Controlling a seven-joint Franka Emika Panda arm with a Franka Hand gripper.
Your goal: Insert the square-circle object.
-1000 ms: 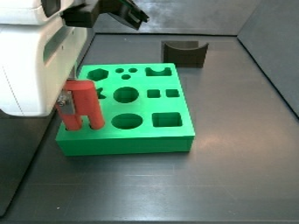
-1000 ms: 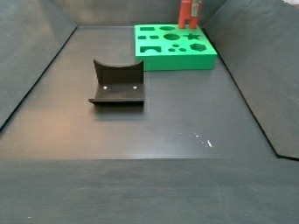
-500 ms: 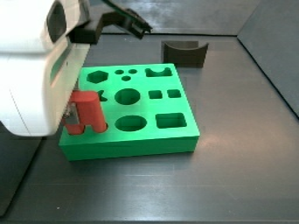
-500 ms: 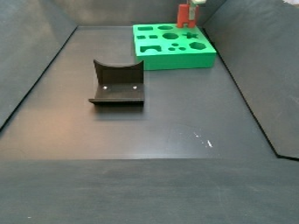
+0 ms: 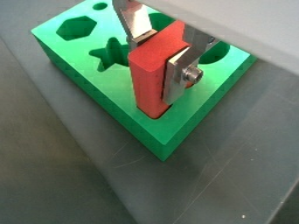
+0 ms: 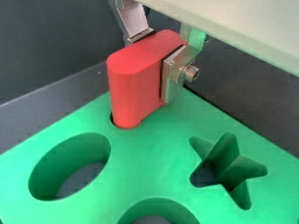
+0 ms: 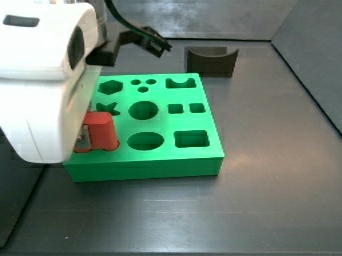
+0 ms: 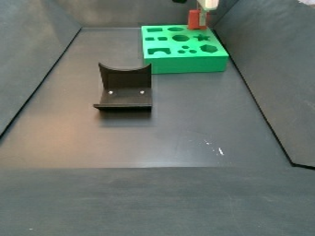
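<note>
My gripper (image 6: 158, 54) is clamped on the red peg (image 6: 138, 80), with a silver finger (image 5: 177, 73) flat against each side of it. The peg stands upright at a corner of the green board (image 5: 111, 91), its lower end sunk into a hole there, beside the star cutout (image 6: 226, 166). The dark curved block (image 8: 122, 88) sits well apart on the floor.

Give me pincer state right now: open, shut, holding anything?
Pincer: shut on the plain red elongated peg, over a corner of the green board with shaped holes; the peg's lower end is already in a hole.
</note>
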